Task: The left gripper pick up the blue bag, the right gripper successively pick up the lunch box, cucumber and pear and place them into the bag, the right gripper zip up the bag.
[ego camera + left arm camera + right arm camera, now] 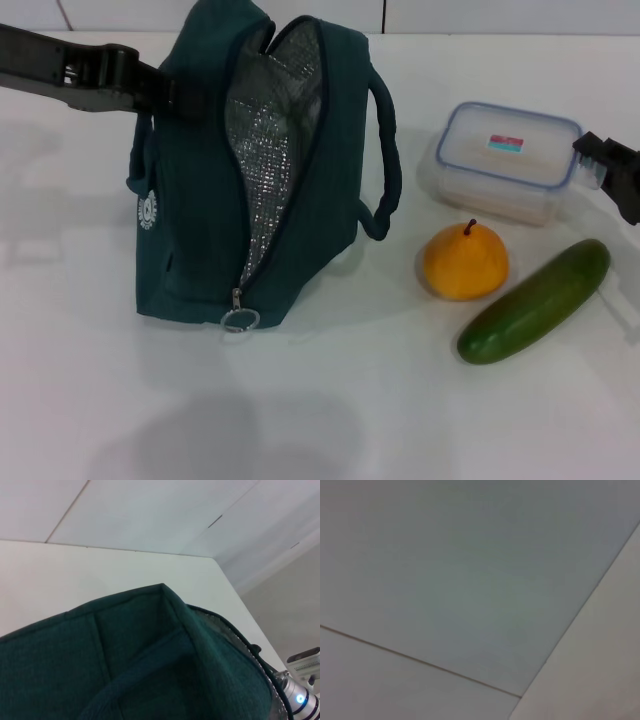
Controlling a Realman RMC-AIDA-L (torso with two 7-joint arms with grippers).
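Observation:
The blue bag [200, 200] stands upright on the white table, unzipped, its silver lining [270, 130] showing. My left gripper [168, 92] reaches in from the far left and is shut on the bag's upper side; the lower half of the left wrist view is mostly the bag's fabric [125, 655]. The lunch box [505, 158] lies at the right rear. In front of it sit the pear [465, 262] and the cucumber [535, 300]. My right gripper [608, 172] is open at the lunch box's right end, one finger by its corner. The right wrist view shows none of these things.
The bag's zipper ring [240, 320] hangs at its front bottom, and one loop handle [388, 160] sticks out toward the lunch box. A tiled wall runs behind the table [330, 420]. The right arm's silver cylinder [300, 700] shows past the bag.

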